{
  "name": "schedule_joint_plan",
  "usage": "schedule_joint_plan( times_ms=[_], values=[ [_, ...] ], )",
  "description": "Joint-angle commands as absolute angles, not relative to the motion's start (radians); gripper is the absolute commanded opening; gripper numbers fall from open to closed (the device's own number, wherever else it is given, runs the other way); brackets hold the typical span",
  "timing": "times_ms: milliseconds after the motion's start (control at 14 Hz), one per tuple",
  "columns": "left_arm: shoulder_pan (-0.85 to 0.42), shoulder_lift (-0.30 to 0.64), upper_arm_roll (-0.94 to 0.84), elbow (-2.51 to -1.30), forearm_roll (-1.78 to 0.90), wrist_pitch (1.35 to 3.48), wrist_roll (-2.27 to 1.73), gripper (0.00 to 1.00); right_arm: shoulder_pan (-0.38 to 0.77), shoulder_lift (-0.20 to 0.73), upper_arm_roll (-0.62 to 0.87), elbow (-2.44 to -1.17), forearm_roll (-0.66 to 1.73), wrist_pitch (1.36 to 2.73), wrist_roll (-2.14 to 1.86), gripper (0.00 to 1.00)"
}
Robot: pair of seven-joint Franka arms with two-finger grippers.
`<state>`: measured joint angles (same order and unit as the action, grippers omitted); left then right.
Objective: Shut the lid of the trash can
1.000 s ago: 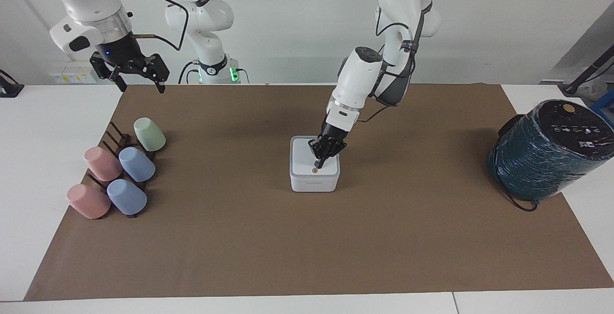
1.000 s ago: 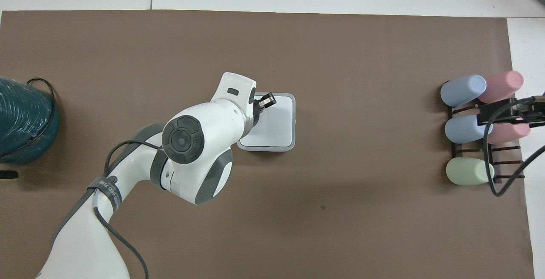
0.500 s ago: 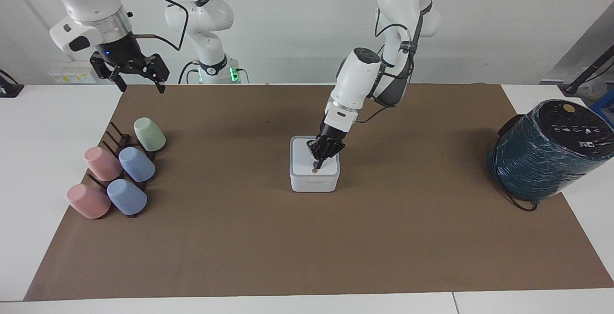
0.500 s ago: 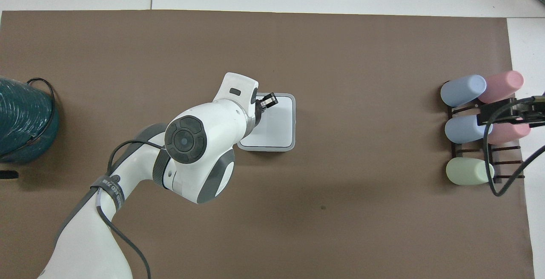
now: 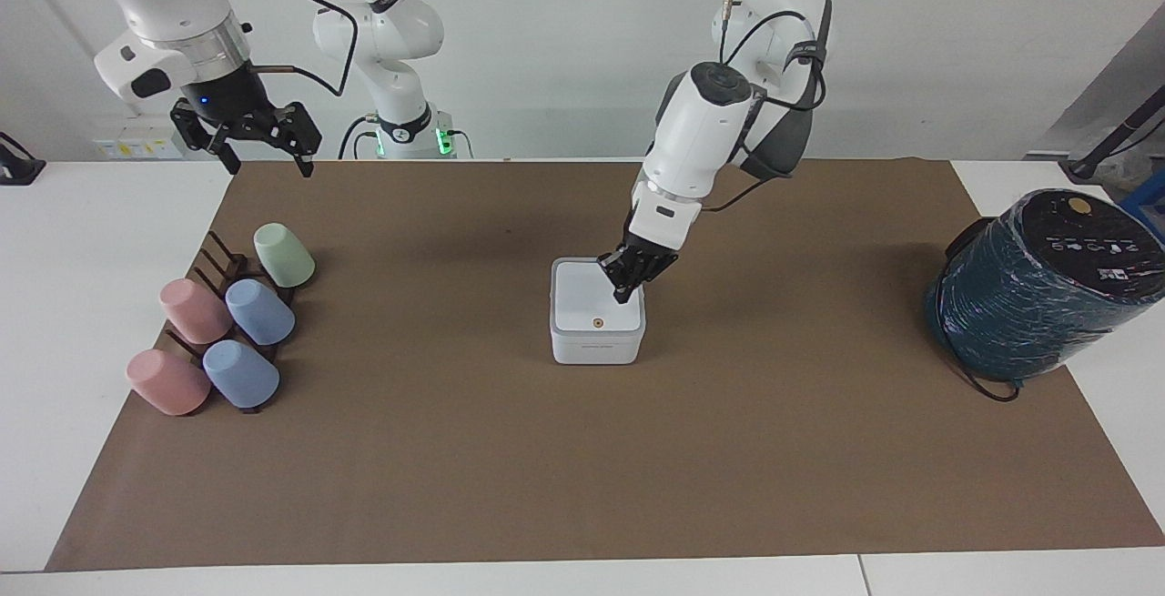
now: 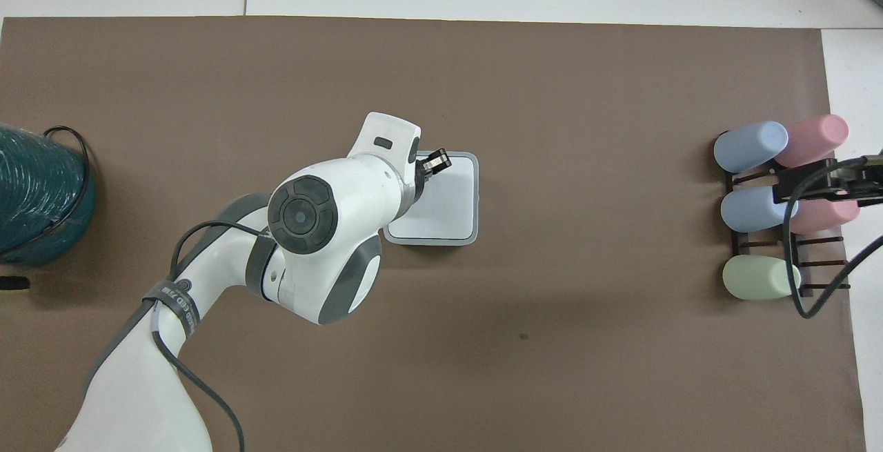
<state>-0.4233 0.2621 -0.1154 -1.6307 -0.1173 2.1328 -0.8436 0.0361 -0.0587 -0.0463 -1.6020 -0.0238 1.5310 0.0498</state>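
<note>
Left end effector [image 5: 626, 294] risen, lid [image 5: 593, 298] flat on trash can [image 5: 596, 348]

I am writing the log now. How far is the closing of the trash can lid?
Done: the lid lies flat on the trash can. In hand: the left gripper, fingers together, is over the lid's edge at the left arm's end. Left: withdrawing it. The right gripper waits above the cups.

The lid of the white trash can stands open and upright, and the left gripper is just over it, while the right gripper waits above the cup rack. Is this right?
Not quite. The lid lies flat and shut on the trash can, as the facing view shows. The rest holds: the left gripper is just over the lid, and the right gripper waits above the cup rack.
</note>
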Motion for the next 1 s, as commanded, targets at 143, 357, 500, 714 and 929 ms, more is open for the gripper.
schedule_joint_plan(
  times_ms=[143,357,500,714,929],
  values=[
    [-0.272,0.227,-0.112,-1.458,-0.091,1.769,-0.593,0.0,0.035,-0.081,-0.044,-1.626,-0.018,1.534,0.058,1.0],
    [-0.138,0.141,-0.112,-1.454,-0.091,1.659,-0.366,0.0,0.035,-0.081,-0.044,-1.626,-0.018,1.534,0.06,1.0],
    [-0.088,0.111,-0.11,-1.453,-0.08,1.583,-0.243,0.0,0.035,-0.081,-0.044,-1.626,-0.018,1.534,0.058,1.0],
    [-0.074,0.071,-0.118,-1.46,0.032,1.534,-0.102,0.01,0.035,-0.081,-0.044,-1.626,-0.018,1.534,0.058,1.0],
    [-0.071,0.063,-0.118,-1.466,0.035,1.532,-0.091,0.16,0.035,-0.081,-0.044,-1.626,-0.018,1.534,0.058,1.0]
  ],
)
